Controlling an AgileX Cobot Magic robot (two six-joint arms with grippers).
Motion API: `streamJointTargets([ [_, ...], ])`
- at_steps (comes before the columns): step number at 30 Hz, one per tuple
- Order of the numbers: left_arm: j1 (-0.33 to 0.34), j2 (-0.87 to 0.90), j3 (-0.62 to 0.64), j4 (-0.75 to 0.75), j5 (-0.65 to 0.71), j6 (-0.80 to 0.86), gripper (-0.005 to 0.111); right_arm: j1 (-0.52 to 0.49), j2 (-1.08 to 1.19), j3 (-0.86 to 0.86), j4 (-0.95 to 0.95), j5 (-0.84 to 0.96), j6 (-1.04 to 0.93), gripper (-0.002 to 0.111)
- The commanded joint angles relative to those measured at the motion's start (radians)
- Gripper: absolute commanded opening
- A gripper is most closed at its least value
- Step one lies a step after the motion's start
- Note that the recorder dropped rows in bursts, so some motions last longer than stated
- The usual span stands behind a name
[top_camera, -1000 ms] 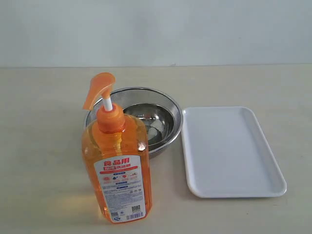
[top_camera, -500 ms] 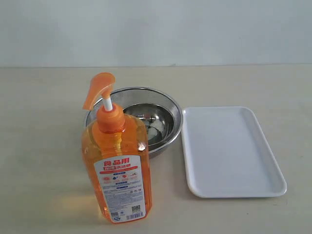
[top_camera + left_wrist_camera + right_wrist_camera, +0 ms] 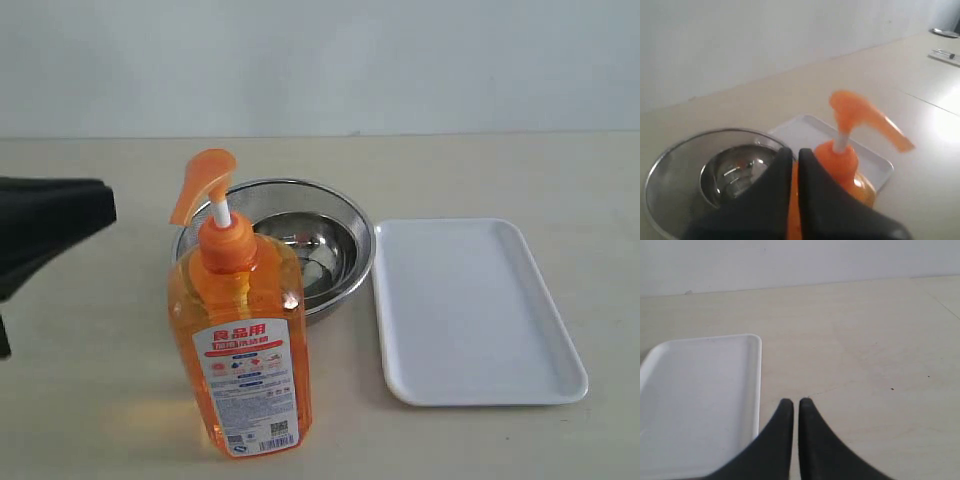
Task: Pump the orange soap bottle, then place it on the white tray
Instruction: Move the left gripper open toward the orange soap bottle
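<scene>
The orange soap bottle (image 3: pixel 245 340) stands upright near the table's front, with its pump head (image 3: pixel 205 180) raised and its label facing the exterior camera. My left gripper (image 3: pixel 105 205) reaches in from the left edge, level with the pump and apart from it. In the left wrist view the left gripper (image 3: pixel 795 152) is shut and empty, with the bottle (image 3: pixel 840 160) just beyond its tips. The white tray (image 3: pixel 470 310) lies empty to the right of the bottle. My right gripper (image 3: pixel 792 402) is shut and empty over bare table beside the tray (image 3: pixel 700 390).
A round steel mesh bowl (image 3: pixel 355 215) sits just behind the bottle, close to the tray's left rim. The left wrist view shows the same bowl (image 3: pixel 670 150). Far off in that view lie some small metal items (image 3: pixel 945 52).
The left arm has come into the exterior view from the left edge, where none showed before. The bottle, bowl and tray have not moved.
</scene>
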Motion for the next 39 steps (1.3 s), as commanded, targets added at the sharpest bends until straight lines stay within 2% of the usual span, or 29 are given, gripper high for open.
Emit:
streamJointTargets([
  [1, -0.008, -0.023, 0.095, -0.024, 0.043, 0.103, 0.005, 0.004, -0.004, 0.004, -0.001, -0.008, -0.002, 0.001],
  [7, -0.008, -0.036, 0.117, -0.024, 0.101, 0.141, 0.005, 0.004, -0.004, 0.004, -0.001, -0.008, -0.002, 0.001],
  [11, -0.008, -0.036, 0.141, -0.024, 0.101, 0.147, 0.005, 0.004, -0.004, 0.004, -0.001, -0.008, -0.002, 0.001],
  [15, -0.008, -0.032, 0.154, -0.024, 0.044, 0.146, 0.005, 0.004, -0.004, 0.004, -0.001, -0.008, -0.002, 0.001],
  [24, -0.008, -0.034, 0.14, -0.024, 0.072, 0.147, 0.005, 0.004, -0.004, 0.004, -0.001, -0.008, -0.002, 0.001],
  [39, -0.008, -0.034, 0.131, -0.024, 0.081, 0.027, 0.005, 0.004, -0.004, 0.004, -0.001, -0.008, -0.002, 0.001],
])
